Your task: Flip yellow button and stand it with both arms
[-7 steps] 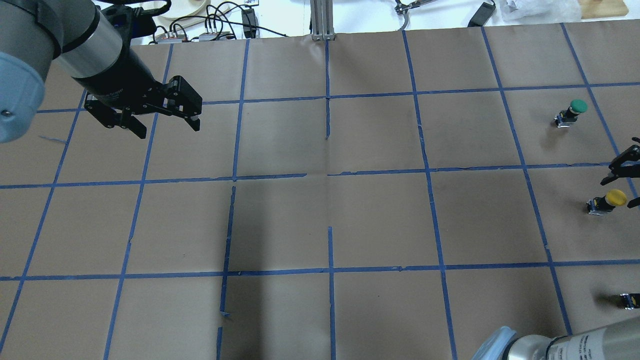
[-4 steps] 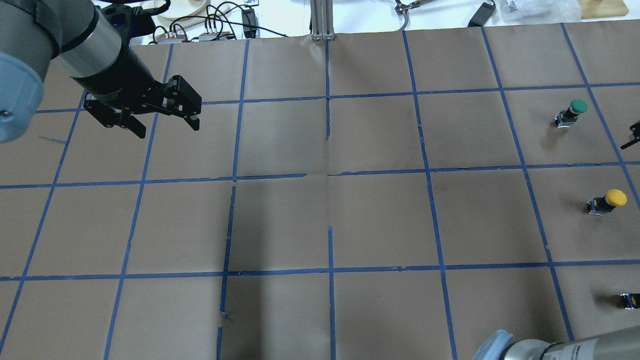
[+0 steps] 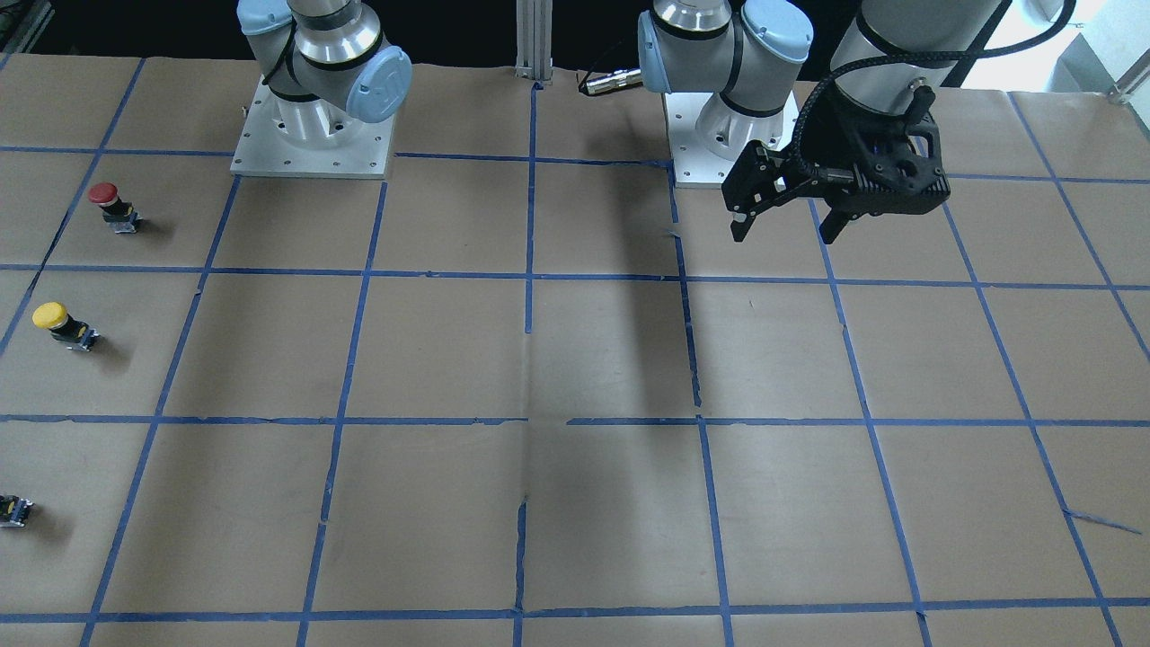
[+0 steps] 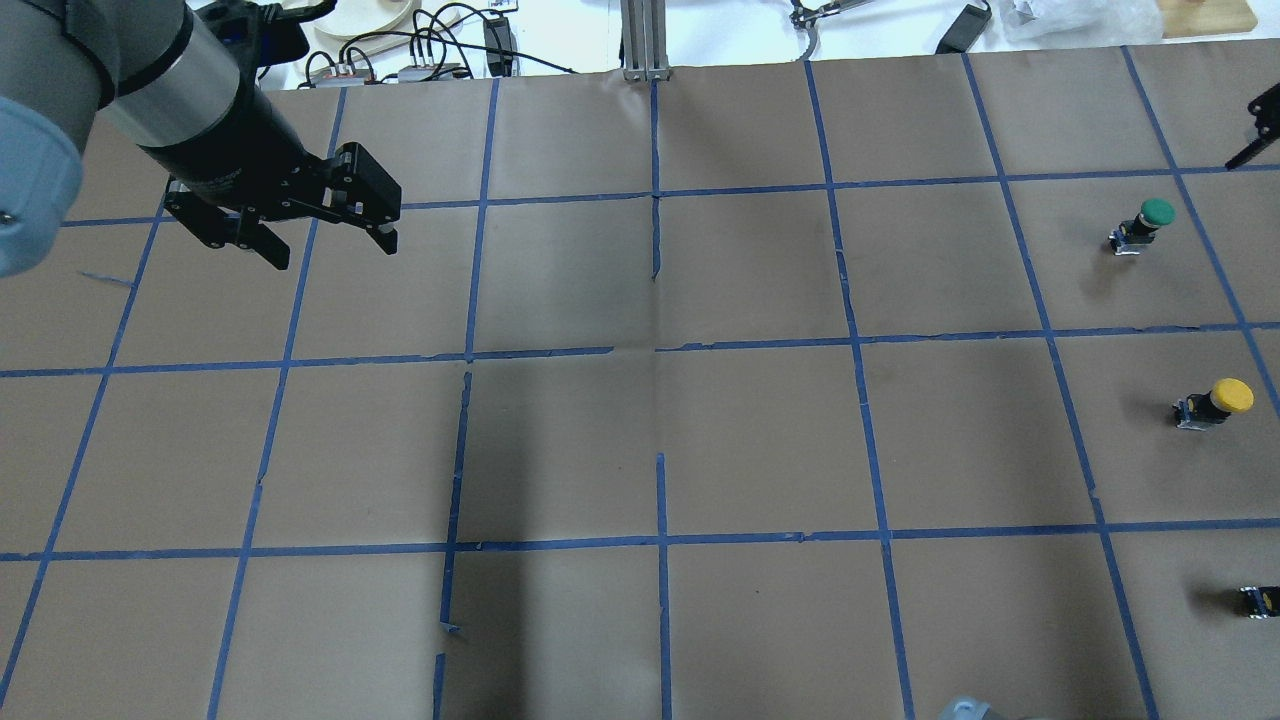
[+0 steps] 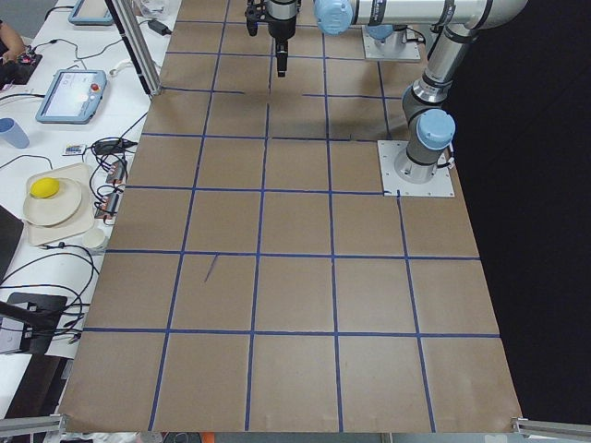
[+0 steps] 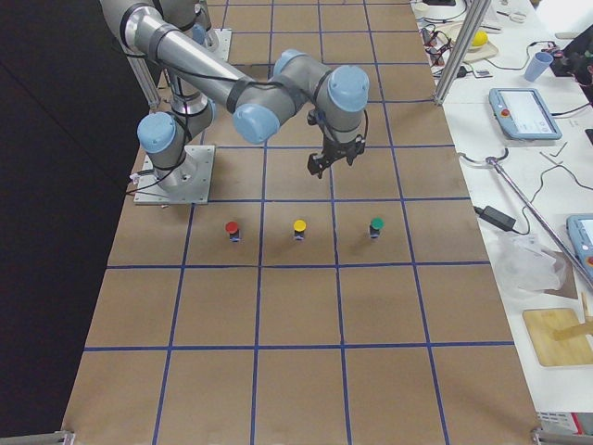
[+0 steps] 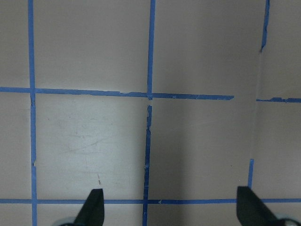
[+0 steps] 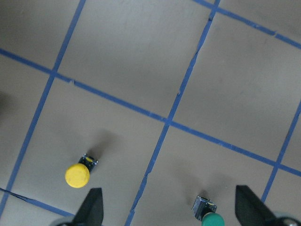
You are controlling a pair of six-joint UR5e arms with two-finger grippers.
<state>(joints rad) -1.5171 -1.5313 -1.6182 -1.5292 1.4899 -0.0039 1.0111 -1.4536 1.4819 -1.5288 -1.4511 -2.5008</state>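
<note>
The yellow button (image 4: 1215, 402) appears to stand cap up on the brown paper at the table's right side. It also shows in the front view (image 3: 58, 323), the right side view (image 6: 299, 228) and the right wrist view (image 8: 78, 173). My right gripper (image 8: 169, 212) is open and empty, raised well above the table, with the yellow button below and to its left. Only its tip shows at the overhead view's right edge (image 4: 1262, 125). My left gripper (image 4: 333, 250) is open and empty above the far left of the table, far from the button; it also shows in the front view (image 3: 782, 235).
A green-capped button (image 4: 1145, 225) stands beyond the yellow one, and a red-capped button (image 3: 110, 205) stands nearer the robot. Blue tape lines grid the brown table (image 4: 660, 440). Cables and devices lie past the far edge (image 4: 420, 50).
My right gripper has left the yellow button's side and moved up and toward the table's far edge. The button has stayed put. My left gripper has stayed in place.
</note>
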